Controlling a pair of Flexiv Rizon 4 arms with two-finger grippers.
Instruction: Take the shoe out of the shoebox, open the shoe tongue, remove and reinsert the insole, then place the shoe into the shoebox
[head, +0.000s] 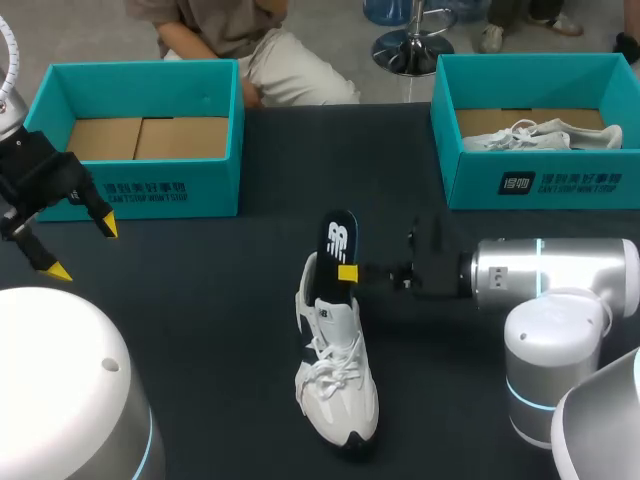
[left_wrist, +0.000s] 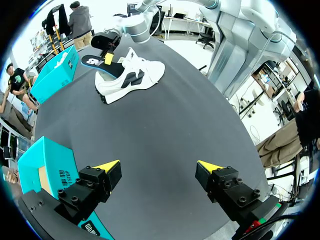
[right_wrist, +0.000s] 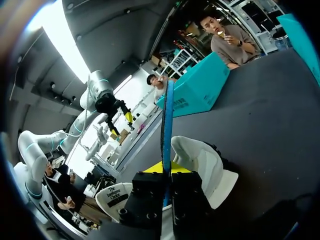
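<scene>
**Lighting across the three views.** Even, diffuse overhead light is filling every view.

- **Head view:** the black matte table (head: 200, 300) is absorbing most of the light, and the white-and-grey sneaker (head: 338, 385) is casting only a faint, soft shadow. The right arm's silver cylindrical housing (head: 530, 270) is carrying streaked highlights — the left arm's white domed shell (head: 60, 390) is nearing overexposure.
- **Left wrist view:** the room beyond the table is washing out to white.
- **Right wrist view:** a ceiling strip is flaring overhead, the blue-edged black insole (right_wrist: 166, 130) is catching light along its thin edge, and the foreground is lying in shade.

The table (head: 200, 300) is matt, shoebox (head: 150, 190) cardboard, shoe (head: 340, 375) cloth, insole (head: 338, 238) smooth.
</scene>
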